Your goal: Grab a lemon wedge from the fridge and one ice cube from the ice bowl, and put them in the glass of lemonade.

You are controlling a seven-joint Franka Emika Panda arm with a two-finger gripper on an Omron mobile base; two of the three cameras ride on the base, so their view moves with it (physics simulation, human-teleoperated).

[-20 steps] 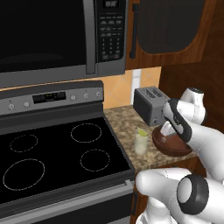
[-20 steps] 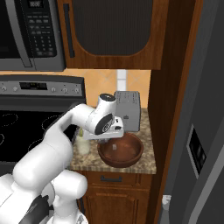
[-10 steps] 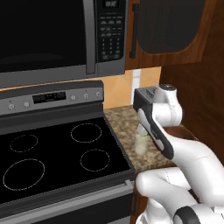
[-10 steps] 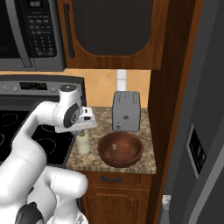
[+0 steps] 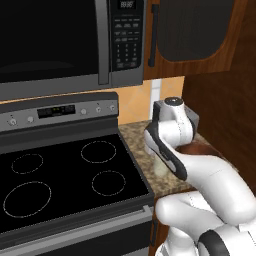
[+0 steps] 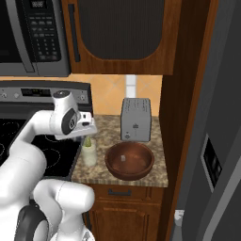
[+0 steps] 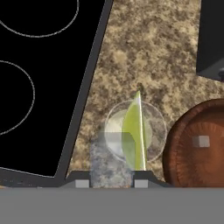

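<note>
Trouble, judged from largest thing to smallest. Fridge (image 6: 221, 141) off past the right end of the counter (image 6: 157, 165), doors shut, no part in what could go wrong now.

Ice bowl (image 6: 129, 175) at the counter's front, right of middle, just beside the glass: could take the cube back if let go too far toward that side. Holds a second cube (image 7: 201, 141) in its middle.

Glass of lemonade (image 6: 89, 155) by the counter's left edge, next to the stove (image 5: 65, 180): light and narrow-mouthed, so likely to tip or slide toward that edge if nudged by a descending finger. Seems only partly under the fingers in the hand view, more ahead of them than beneath. Could mean a drop onto the rim or the granite in front rather than into the drink.

Ice cube (image 7: 111, 153), pale and half see-through, between the two fingertips: slick by the look of it, could squirt out sideways under a loose pinch.

Lemon wedge (image 7: 133, 131) already in the glass, standing on edge with its point above the rim: takes up part of the mouth, may deflect the cube or get knocked out.

Pose. Arm bent over from the front, elbow low, wrist folded down. Gripper (image 7: 111, 181) pointing straight at the counter, hanging above the glass and not touching it. Jaws narrow, closed on the ice cube as far as can be judged.
</note>
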